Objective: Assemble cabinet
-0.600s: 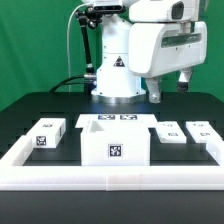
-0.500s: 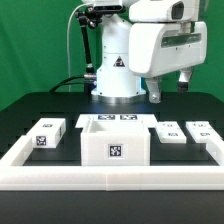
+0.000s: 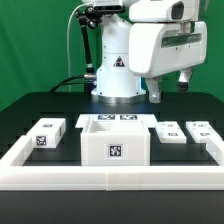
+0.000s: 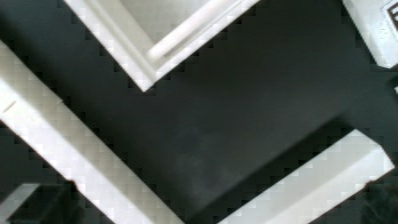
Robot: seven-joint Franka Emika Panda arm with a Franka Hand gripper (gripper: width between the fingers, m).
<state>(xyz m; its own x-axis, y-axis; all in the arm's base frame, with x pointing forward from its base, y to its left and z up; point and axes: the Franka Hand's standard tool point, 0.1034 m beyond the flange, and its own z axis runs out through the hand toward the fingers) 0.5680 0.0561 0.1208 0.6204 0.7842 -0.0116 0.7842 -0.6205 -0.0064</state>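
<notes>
The cabinet body (image 3: 115, 143) is a white open-topped box with a tag on its front, standing at the table's front middle. My gripper (image 3: 169, 90) hangs high above the table at the exterior view's right, to the right of the cabinet and well apart from it. Its two dark fingers stand apart with nothing between them, so it is open and empty. The wrist view shows black table with a white V-shaped corner (image 4: 151, 50) and white diagonal bands (image 4: 71, 150); I cannot tell which parts these are.
A tagged white block (image 3: 45, 133) lies left of the cabinet. Two smaller tagged pieces (image 3: 170, 132) (image 3: 200, 130) lie to its right. The marker board (image 3: 113, 118) lies flat behind it. A low white rim (image 3: 110, 178) borders the table. The robot base (image 3: 115, 75) stands at the back.
</notes>
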